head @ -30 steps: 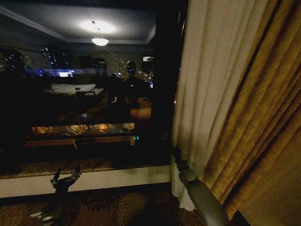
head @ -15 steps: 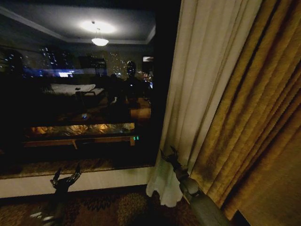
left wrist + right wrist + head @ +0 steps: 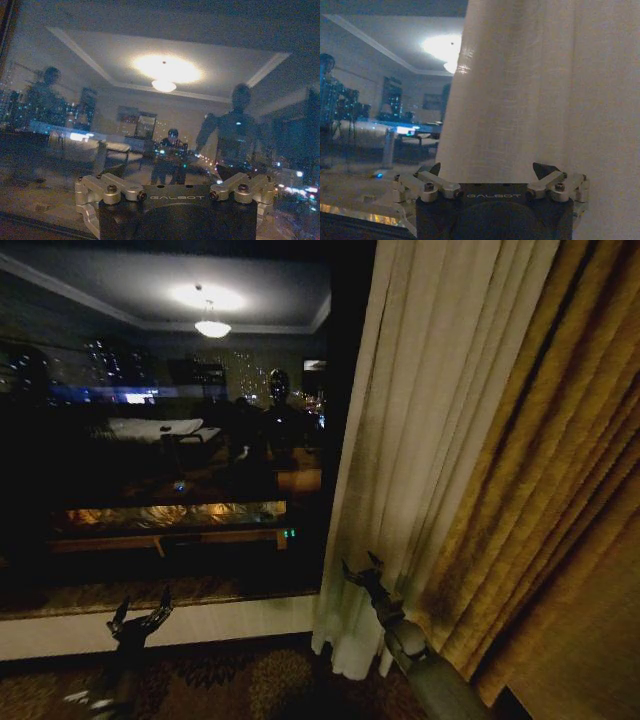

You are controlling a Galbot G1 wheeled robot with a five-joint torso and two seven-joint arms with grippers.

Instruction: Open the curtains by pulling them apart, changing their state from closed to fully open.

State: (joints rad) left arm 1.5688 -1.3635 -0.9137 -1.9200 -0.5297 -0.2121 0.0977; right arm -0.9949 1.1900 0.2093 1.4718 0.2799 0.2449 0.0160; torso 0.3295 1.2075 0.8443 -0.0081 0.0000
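A sheer cream curtain (image 3: 420, 440) hangs in pleats right of the dark window, its free edge near the window frame. My right gripper (image 3: 361, 566) is open at the panel's lower part, fingertips spread against the fabric. In the right wrist view the curtain (image 3: 520, 90) hangs close in front of the open right gripper (image 3: 489, 170), spanning the gap between its fingertips; I cannot tell whether it touches them. My left gripper (image 3: 141, 608) waits open, low at the left in front of the window ledge.
A thick golden drape (image 3: 560, 520) hangs right of the sheer panel. The window glass (image 3: 170, 440) reflects the lit room, and the same glass (image 3: 165, 115) faces the left wrist. A white ledge (image 3: 220, 622) runs below it, above patterned carpet (image 3: 250, 680).
The sheer panel's lower edge has swung back left, from about the right gripper to well past it. The right gripper now stands open outside the folds. The left arm has not moved.
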